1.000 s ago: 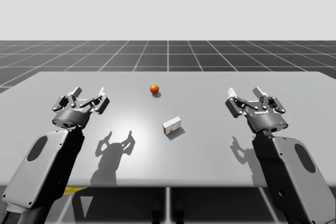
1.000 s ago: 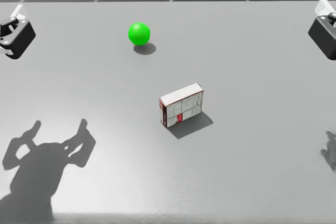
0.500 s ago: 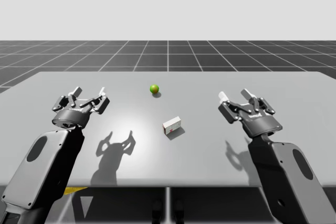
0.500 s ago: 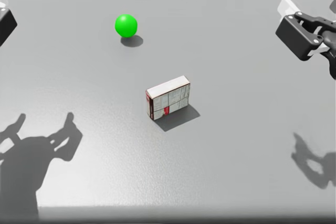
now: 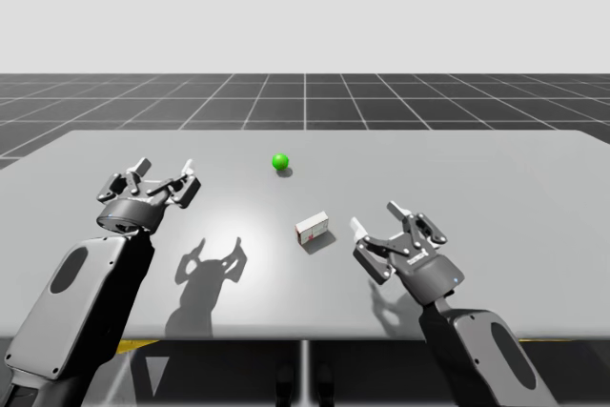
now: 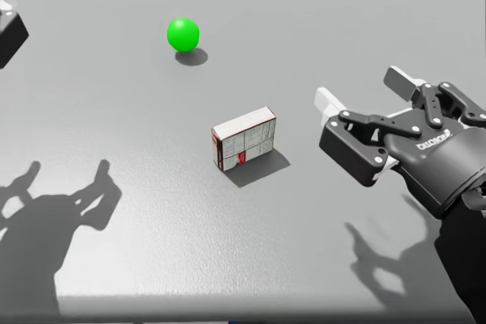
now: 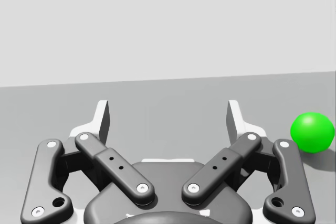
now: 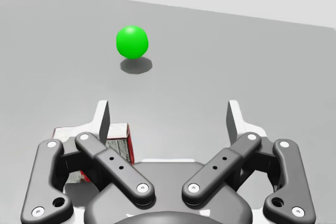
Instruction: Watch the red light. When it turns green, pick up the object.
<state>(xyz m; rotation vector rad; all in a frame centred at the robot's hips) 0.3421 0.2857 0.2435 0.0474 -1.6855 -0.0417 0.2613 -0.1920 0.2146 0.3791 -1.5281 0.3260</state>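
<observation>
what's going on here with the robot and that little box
The light shows green, so the box may be picked up. My right pincer hangs open just beside the box, not touching it; the box is not yet between its fingers. My left pincer is open too, well away at the other side of the table, holding nothing.

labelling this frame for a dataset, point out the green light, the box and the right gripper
green light (image 6: 183, 34), head view, middle of the ball
box (image 6: 244, 142), head view, its front face
right gripper (image 6: 363, 89), head view, midway between its fingertips
</observation>
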